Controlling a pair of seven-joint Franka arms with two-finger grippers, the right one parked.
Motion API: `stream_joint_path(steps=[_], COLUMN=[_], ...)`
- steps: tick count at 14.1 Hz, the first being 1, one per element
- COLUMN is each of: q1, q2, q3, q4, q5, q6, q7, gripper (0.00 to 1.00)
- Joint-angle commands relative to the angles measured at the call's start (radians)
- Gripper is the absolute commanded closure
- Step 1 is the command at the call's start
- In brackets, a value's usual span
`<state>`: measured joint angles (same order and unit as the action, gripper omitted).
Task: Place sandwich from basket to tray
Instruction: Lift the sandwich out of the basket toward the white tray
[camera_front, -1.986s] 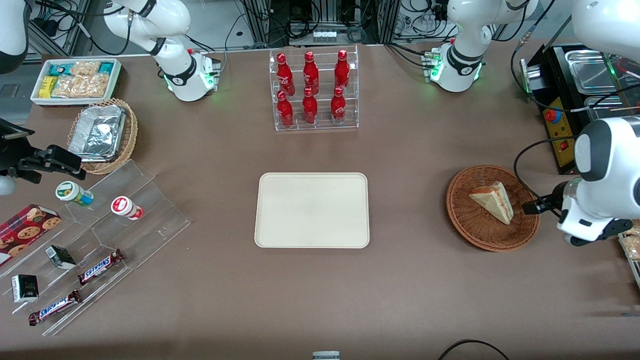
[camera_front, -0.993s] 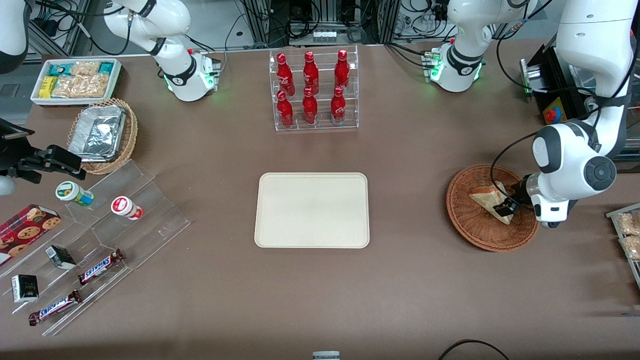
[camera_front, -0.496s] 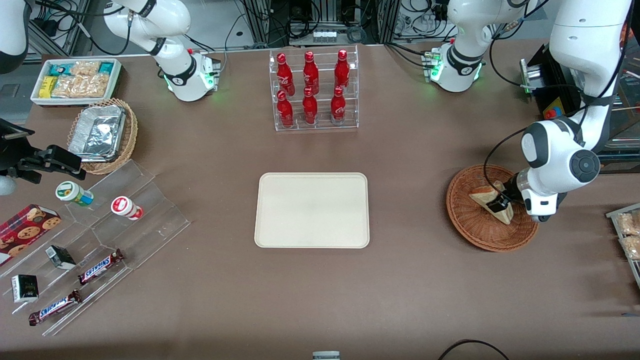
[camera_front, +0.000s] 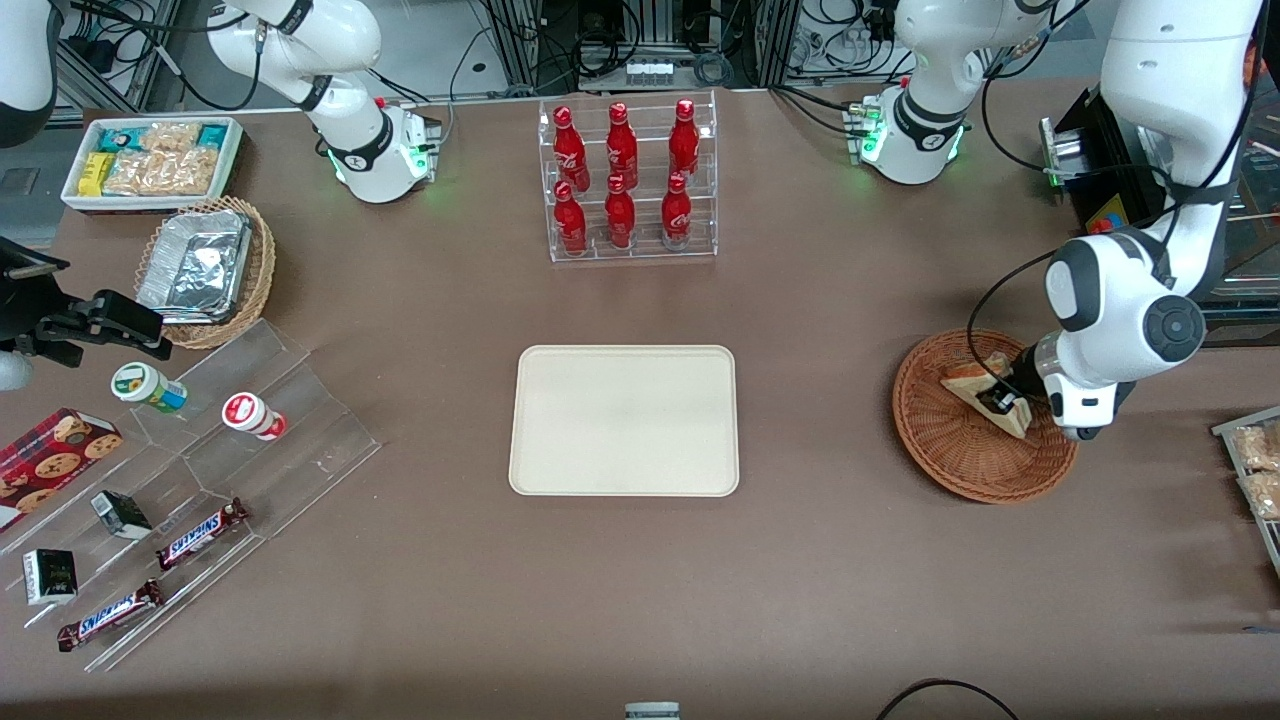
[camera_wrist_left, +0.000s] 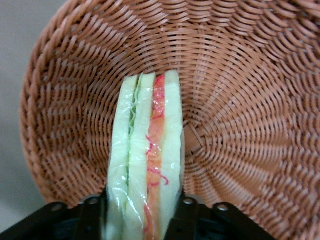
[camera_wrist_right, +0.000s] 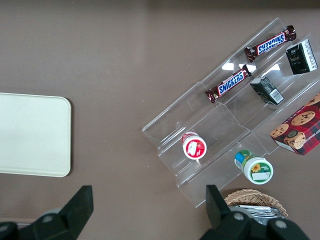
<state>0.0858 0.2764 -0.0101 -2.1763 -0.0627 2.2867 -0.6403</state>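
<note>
gripper (camera_front: 1000, 402) is clamping the sandwich (camera_wrist_left: 145, 165) inside the basket (camera_front: 950, 460) | Snickers bars (camera_wrist_right: 228, 84) are sitting way off toward the parked arm | tray (camera_front: 625, 420) is lying bare on the brown table (camera_front: 800, 580)

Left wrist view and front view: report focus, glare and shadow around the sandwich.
Left wrist view: the sandwich is soft and blurry, with sheen on its wrap, while the basket weave reads sharper. The gripper is shut on the sandwich. Front view: lighting is even, the tray casts hardly any shadow, and glare shows on the foil trays.
</note>
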Motion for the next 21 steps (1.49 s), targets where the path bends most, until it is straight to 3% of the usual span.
stream_joint_path(steps=[1,5,10,18,21], q1=[-0.003,-0.081,-0.272,-0.610,-0.667], q2=[-0.075,-0.053,-0.008,0.231,0.329], q3=[-0.005,-0.010,-0.010,-0.008,-0.010], q4=[0.076,0.243,0.325,0.561,0.645], q5=[-0.006,0.004,0.003,-0.005,-0.008], q6=[-0.162,-0.318,-0.331,-0.317,-0.296], q7=[0.095,0.206,0.199,0.105,0.091], gripper=[0.62,0.65,0.69,0.68,0.68])
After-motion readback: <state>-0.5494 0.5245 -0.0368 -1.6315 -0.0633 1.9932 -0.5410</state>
